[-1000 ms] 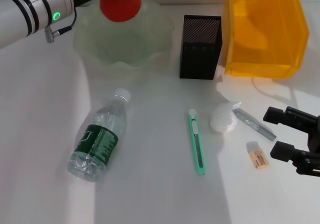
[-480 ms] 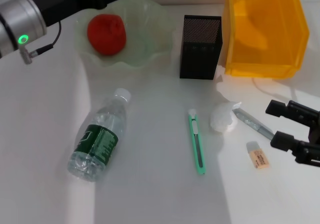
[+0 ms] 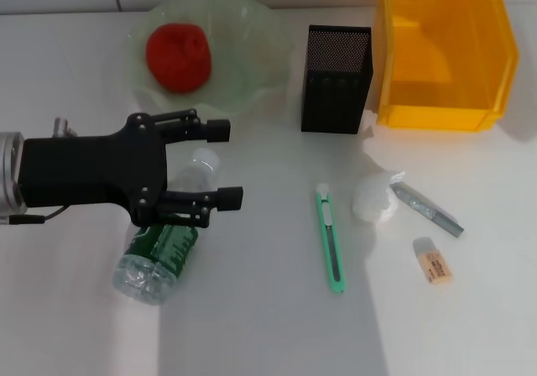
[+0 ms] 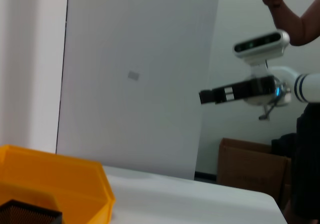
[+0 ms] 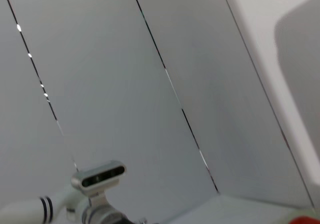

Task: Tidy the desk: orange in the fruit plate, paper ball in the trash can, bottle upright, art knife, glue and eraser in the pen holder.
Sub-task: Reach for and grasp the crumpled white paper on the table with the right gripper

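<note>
The orange (image 3: 178, 55) lies in the pale green fruit plate (image 3: 252, 82) at the back left. The clear bottle (image 3: 158, 254) with a green label lies on its side at the front left. My left gripper (image 3: 220, 161) is open and empty, and hovers over the bottle's capped end. The white paper ball (image 3: 375, 198), the green art knife (image 3: 331, 237), the grey glue stick (image 3: 426, 209) and the eraser (image 3: 433, 259) lie on the table to the right. The black mesh pen holder (image 3: 336, 78) stands at the back. My right gripper is out of view.
A yellow bin (image 3: 440, 49) stands at the back right, beside the pen holder; it also shows in the left wrist view (image 4: 55, 184). The right wrist view shows mostly a wall and panels.
My left arm has come back from over the plate to above the bottle, leaving the orange in the plate. My right gripper has withdrawn out of the head view at the right.
</note>
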Controlling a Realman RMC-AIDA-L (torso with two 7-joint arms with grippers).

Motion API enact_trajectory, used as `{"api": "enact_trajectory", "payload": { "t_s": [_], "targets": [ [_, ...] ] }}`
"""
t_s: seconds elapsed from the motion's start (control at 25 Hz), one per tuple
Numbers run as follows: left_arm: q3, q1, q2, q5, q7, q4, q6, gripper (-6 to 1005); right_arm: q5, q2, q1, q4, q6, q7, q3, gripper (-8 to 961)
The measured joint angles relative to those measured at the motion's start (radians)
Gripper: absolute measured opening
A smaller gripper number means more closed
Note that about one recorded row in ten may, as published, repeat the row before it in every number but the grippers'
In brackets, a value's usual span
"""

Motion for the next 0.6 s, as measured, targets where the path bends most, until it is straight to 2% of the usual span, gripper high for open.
{"api": "enact_trajectory", "payload": {
  "t_s": [0.08,0.16,0.2,0.24,0.32,0.36,0.48,0.52,0.56,0.6],
  "targets": [
    [-0.005,0.002,0.001,0.031,-0.008,-0.007,0.0,858,-0.012,0.0,0.027,-0.18,0.0,0.161,-0.027,753],
    [-0.007,0.003,0.001,0.035,-0.009,-0.01,-0.002,858,-0.065,0.0,0.056,-0.372,0.001,0.297,-0.102,752],
    [-0.011,0.007,0.001,0.038,-0.009,-0.015,-0.002,858,-0.065,0.0,0.056,-0.372,0.001,0.297,-0.102,751],
    [-0.013,0.009,0.001,0.038,-0.01,-0.017,-0.003,858,-0.101,0.0,0.069,-0.448,0.002,0.348,-0.142,751],
    [-0.017,0.015,0.001,0.039,-0.01,-0.019,-0.004,858,-0.228,0.006,0.102,-0.577,0.008,0.432,-0.259,750],
    [-0.016,0.017,0.0,0.041,-0.01,-0.019,-0.006,858,-0.357,0.019,0.137,-0.646,0.018,0.471,-0.377,749],
    [-0.016,0.017,-0.006,0.052,-0.01,-0.019,-0.006,857,-0.556,0.054,0.189,-0.658,0.08,0.489,-0.54,747],
    [-0.016,0.017,-0.006,0.052,-0.01,-0.019,-0.006,857,-0.556,0.054,0.189,-0.658,0.08,0.489,-0.54,747],
    [-0.016,0.017,-0.008,0.059,-0.01,-0.019,-0.007,857,-0.659,0.068,0.212,-0.626,0.143,0.494,-0.636,746],
    [-0.016,0.017,-0.008,0.059,-0.01,-0.019,-0.007,857,-0.659,0.068,0.212,-0.626,0.143,0.494,-0.636,746]
  ]
}}
